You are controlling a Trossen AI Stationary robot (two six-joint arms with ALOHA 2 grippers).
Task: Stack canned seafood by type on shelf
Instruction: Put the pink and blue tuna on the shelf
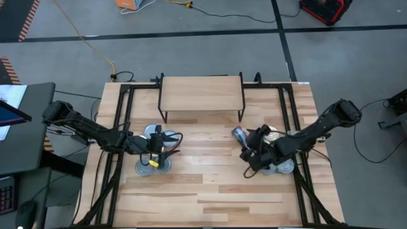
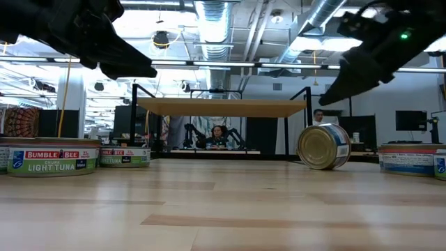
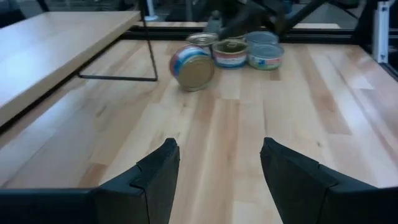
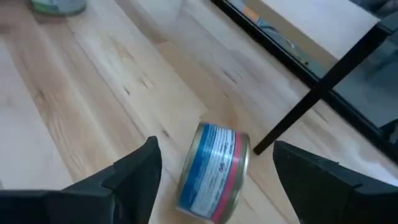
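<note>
A blue-labelled tin [image 4: 213, 170] lies on its curved side on the table [image 1: 210, 184], right of centre in the high view, just off the shelf [image 1: 201, 94] leg. Rigid, smooth and free to roll, it probably wants gripping across its flat faces. The right gripper [image 4: 214, 171] hangs wide above it, empty; the left gripper [image 3: 217, 168] waits open.
</note>
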